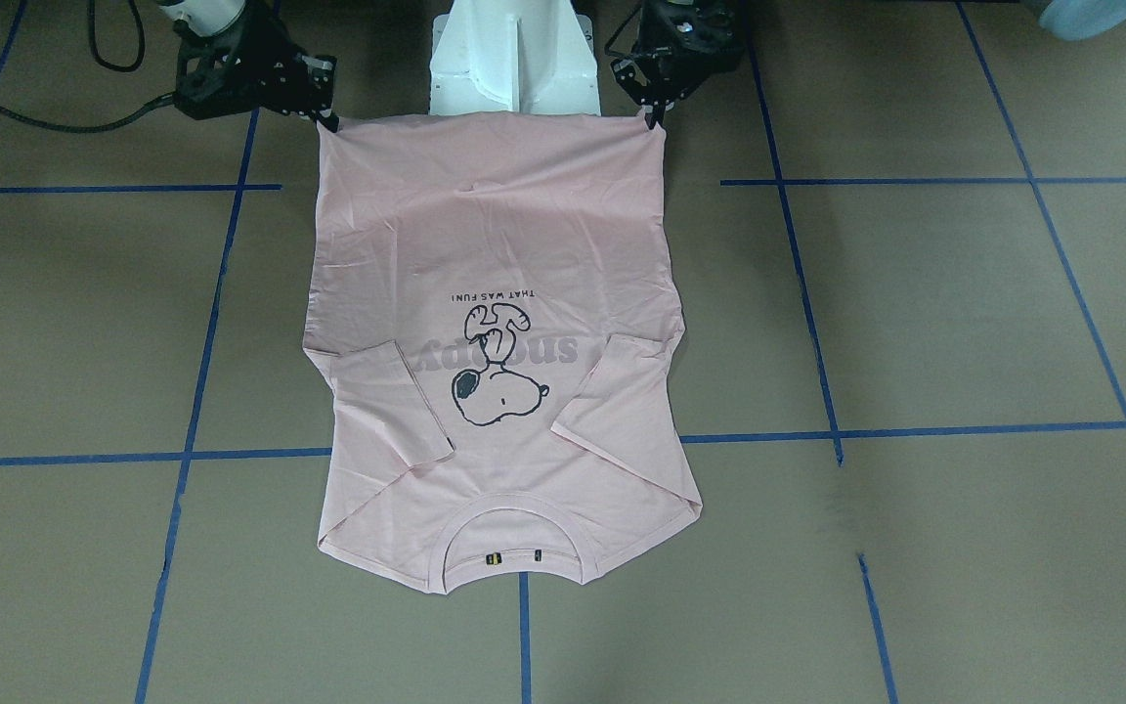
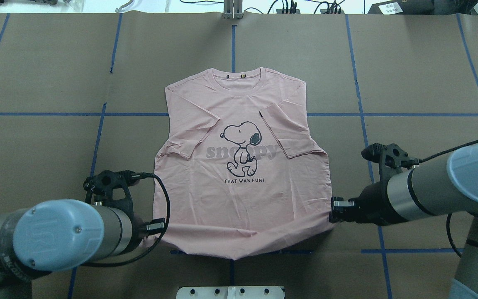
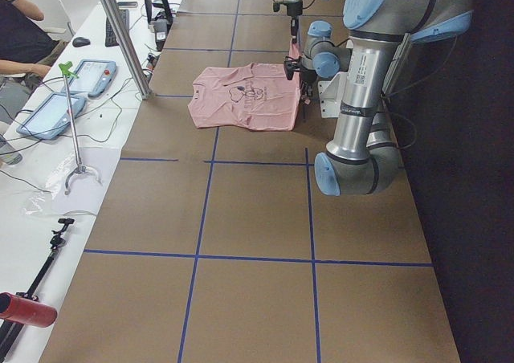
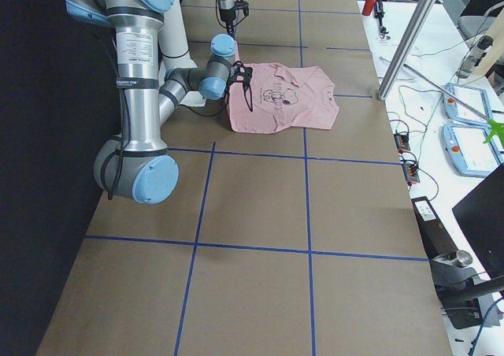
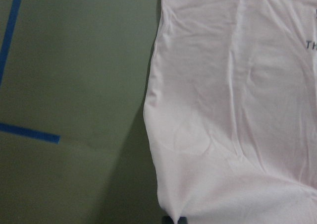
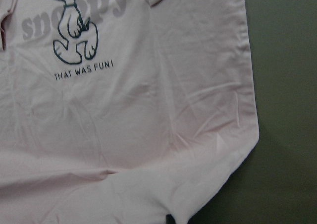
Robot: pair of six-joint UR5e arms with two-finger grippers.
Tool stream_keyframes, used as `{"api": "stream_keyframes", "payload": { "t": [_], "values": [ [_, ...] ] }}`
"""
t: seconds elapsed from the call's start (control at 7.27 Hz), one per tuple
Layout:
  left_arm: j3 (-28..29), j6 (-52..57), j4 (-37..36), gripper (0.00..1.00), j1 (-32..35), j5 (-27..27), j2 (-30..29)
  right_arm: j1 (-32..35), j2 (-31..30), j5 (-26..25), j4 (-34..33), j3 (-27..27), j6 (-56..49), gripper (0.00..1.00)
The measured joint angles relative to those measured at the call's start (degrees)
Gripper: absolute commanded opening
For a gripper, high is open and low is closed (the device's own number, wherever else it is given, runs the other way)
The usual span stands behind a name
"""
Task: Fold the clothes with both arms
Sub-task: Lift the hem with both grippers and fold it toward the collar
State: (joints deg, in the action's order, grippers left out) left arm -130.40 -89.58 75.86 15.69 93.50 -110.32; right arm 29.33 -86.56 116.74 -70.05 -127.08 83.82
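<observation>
In the front-facing view, the pale pink T-shirt lies print-up in the middle of the table. Its collar is away from the robot and both sleeves are folded in. The left gripper and right gripper each have their fingers closed on a hem corner. We judge each bite small, so a corner could slip free if the arms pull apart or travel unevenly.

Overhead, we see what that view hides: the hem bellies toward the robot between the grippers. That slack could trail and crease the fold. The black sleeve tag shows in both views.

The side views show the shirt close to the robot's edge of the table, but the fingers are too small to judge.

The wrist views show wrinkles running in to each pinched corner, though the fingertips themselves barely show.
</observation>
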Motion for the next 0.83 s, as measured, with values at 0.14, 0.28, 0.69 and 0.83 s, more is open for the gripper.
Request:
{"api": "stream_keyframes", "payload": {
  "t": [0.14,0.28,0.69,0.83],
  "values": [
    [2.31,1.97,1.92,0.0,3.99,0.09,-0.04,4.57,3.37,-0.11,0.1,4.45,-4.18,0.0],
    [5.19,3.42,4.51,0.0,7.65,0.17,-0.25,8.52,7.04,-0.22,0.25,9.18,-7.72,0.0],
    [18.64,8.96,14.11,0.0,19.25,0.35,-5.32,16.26,20.9,-0.53,0.43,25.11,-11.11,0.0],
    [25.4,9.45,19.26,0.0,22.06,0.36,-7.74,18.0,24.32,-0.59,1.07,30.81,-11.46,0.0]
  ]
}}
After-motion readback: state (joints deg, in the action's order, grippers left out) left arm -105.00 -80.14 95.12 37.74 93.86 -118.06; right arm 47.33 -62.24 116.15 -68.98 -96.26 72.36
